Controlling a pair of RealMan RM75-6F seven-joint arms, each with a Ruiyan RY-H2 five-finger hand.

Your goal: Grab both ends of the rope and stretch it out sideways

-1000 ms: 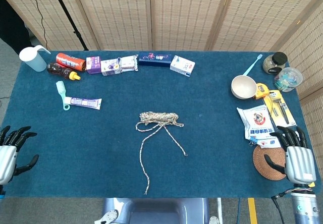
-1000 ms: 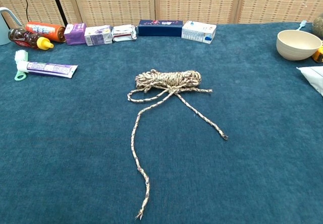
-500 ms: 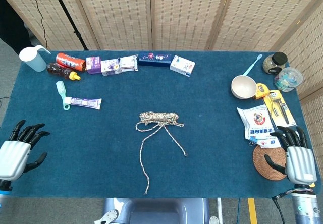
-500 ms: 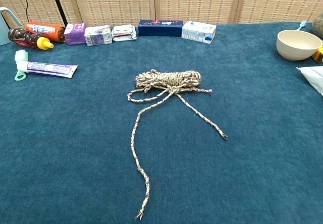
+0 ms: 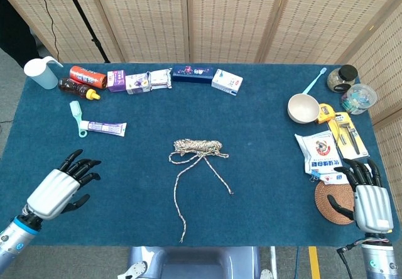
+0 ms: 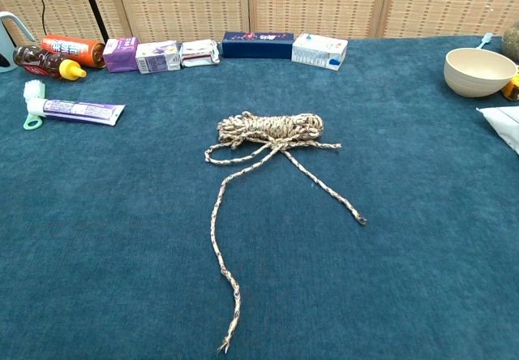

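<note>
A beige speckled rope (image 5: pixel 197 146) (image 6: pixel 272 129) lies bundled at the middle of the blue table, tied at its centre. One long loose end (image 5: pixel 183 238) (image 6: pixel 225 345) trails toward the front edge; a shorter end (image 5: pixel 230 192) (image 6: pixel 360 220) runs front-right. My left hand (image 5: pixel 61 185) hovers over the table's front left with fingers spread and nothing in it, well left of the rope. My right hand (image 5: pixel 364 194) sits at the front right edge, fingers spread, empty, above a woven coaster (image 5: pixel 331 202). Neither hand shows in the chest view.
Bottles (image 5: pixel 86 76), small boxes (image 5: pixel 138 81) and a dark box (image 5: pixel 193 73) line the back edge. A toothpaste tube (image 5: pixel 102 127) and brush (image 5: pixel 76 112) lie at the left. A bowl (image 5: pixel 304 108), packet (image 5: pixel 320 154), cutter (image 5: pixel 347 132) and jars (image 5: pixel 342 76) crowd the right side.
My left hand has moved rightward and inward from the table's left edge toward the rope. The right hand has barely moved and the rope lies as before.
</note>
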